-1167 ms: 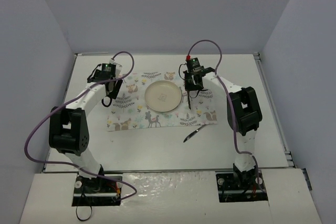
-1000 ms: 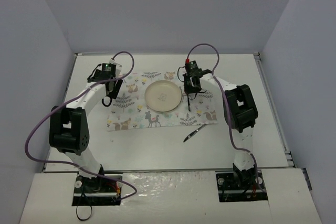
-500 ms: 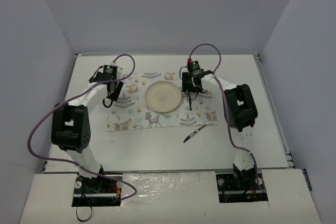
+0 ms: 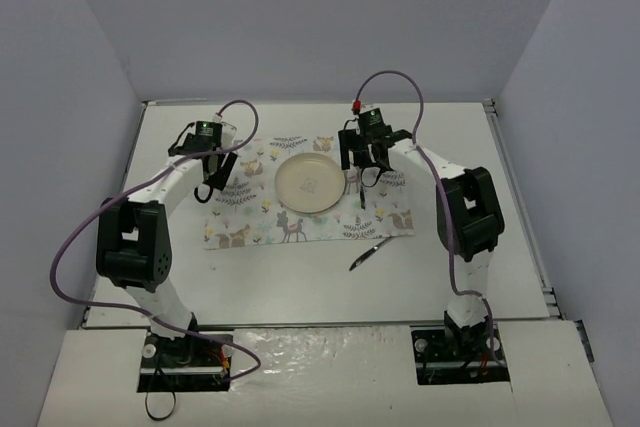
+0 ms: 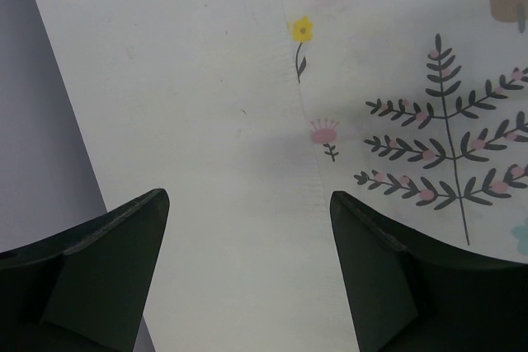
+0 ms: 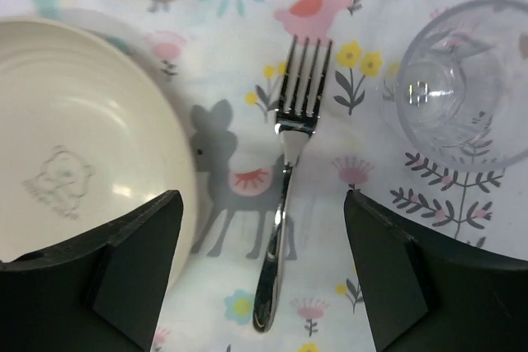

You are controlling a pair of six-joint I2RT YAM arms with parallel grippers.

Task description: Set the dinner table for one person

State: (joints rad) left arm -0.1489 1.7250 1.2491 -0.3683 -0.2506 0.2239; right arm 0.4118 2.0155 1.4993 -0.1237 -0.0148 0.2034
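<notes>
As the table (image 4: 300, 282) looks: large, flat, plain white rectangle, spreading beneath both arms.
Left end effector (image 5: 247, 228): fingers spread wide, holding nothing, over the left edge of the placemat (image 5: 396, 121).
Right end effector (image 6: 262, 228): fingers spread wide, empty, above the fork (image 6: 285, 195), between plate (image 6: 74, 162) and glass (image 6: 462, 96).
</notes>
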